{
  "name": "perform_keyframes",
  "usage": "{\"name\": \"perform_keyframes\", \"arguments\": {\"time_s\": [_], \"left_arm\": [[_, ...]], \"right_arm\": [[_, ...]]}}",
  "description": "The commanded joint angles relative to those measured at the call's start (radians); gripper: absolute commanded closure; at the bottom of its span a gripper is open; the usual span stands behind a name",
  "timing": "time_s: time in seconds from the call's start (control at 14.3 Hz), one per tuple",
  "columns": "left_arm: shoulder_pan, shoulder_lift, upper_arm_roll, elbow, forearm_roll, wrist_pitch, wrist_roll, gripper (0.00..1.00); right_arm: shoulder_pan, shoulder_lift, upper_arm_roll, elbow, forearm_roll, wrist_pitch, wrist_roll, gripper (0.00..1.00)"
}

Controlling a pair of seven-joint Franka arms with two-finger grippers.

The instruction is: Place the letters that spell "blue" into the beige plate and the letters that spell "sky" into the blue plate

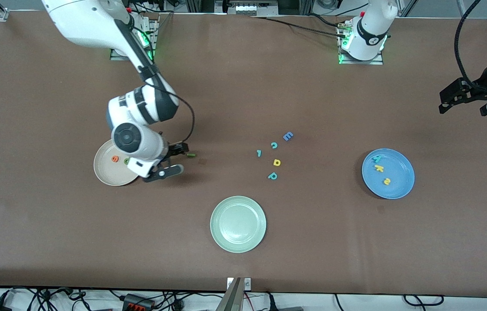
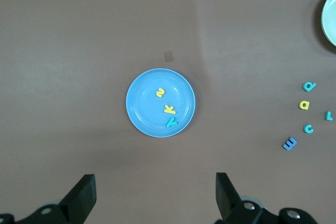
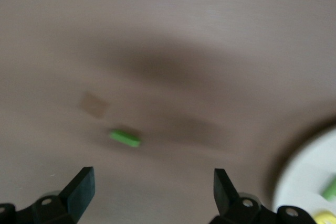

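- Your right gripper [image 1: 173, 160], mid-left of the front frame, fingers apart, empty, by the beige plate [image 1: 104, 169].
- Green l [image 1: 191, 154] lies on the table beside it.
- Blue plate [image 1: 401, 189], mid-right, holds the s, k, y.
- Your left gripper [image 2: 155, 199] waits, fingers apart.

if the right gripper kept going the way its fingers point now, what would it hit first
Probably bare table: the open right gripper points at brown tabletop beside the beige plate. The green bar letter lies on the table just ahead, between the fingers' lines, though depth is unclear.

Bright, even overhead light with soft shadows; the right wrist view is motion-blurred
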Motion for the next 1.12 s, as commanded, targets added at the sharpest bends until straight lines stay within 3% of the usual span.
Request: {"name": "perform_keyframes", "arguments": {"time_s": [0.0,0.21,0.49,0.77,1.05], "left_arm": [[0.003,0.013,0.003,0.031,-0.019,-0.021,-0.007,0.00],[0.021,0.013,0.004,0.031,-0.021,-0.020,-0.007,0.00],[0.035,0.015,0.004,0.031,-0.021,-0.018,-0.007,0.00],[0.035,0.018,0.004,0.028,-0.009,0.000,-0.008,0.00],[0.035,0.021,0.003,0.028,-0.009,0.002,-0.008,0.00]], "right_arm": [[0.043,0.010,-0.001,0.002,-0.027,0.036,-0.158,0.00],[0.070,0.009,-0.002,-0.028,-0.037,0.075,-0.371,0.00],[0.037,0.009,-0.002,-0.159,-0.083,0.297,-0.640,0.00],[0.044,-0.001,-0.002,-0.214,-0.083,0.336,-0.723,0.00],[0.057,0.012,-0.002,-0.211,-0.089,0.361,-0.807,0.14]]}}
